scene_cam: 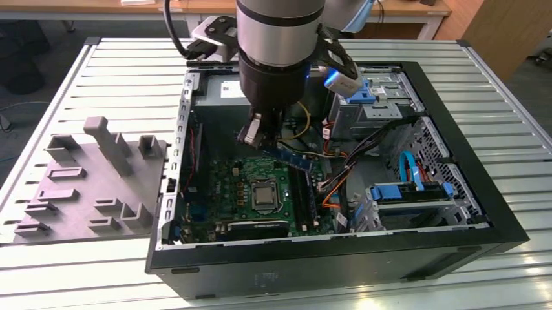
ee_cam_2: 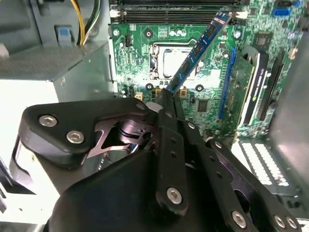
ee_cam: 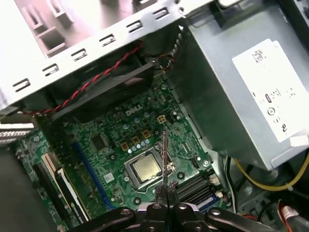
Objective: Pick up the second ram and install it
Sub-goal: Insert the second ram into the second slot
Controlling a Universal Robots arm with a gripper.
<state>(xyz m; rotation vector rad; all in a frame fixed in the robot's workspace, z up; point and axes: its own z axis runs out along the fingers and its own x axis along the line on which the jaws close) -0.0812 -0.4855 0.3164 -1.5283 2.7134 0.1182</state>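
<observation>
Black claw [ee_cam_2: 168, 95] clamps shut on one end of the long, thin dark-blue memory stick [ee_cam_2: 200, 46], held tilted above the green motherboard [ee_cam_2: 140, 48] inside the open black computer case [scene_cam: 345, 258]. Light, stiff and likely fragile; best held by its edges.

The counter [scene_cam: 483, 97] was built of pale metal slats, bright under even light. Behind it stood a wooden desk [scene_cam: 405, 11] on pale legs, and at the exterior view's right rose a tall wooden panel [scene_cam: 505, 32], perhaps a cabinet side. The floor [scene_cam: 536, 90] was dark grey, with a dark bulky shape [scene_cam: 22, 74] at the exterior view's left
</observation>
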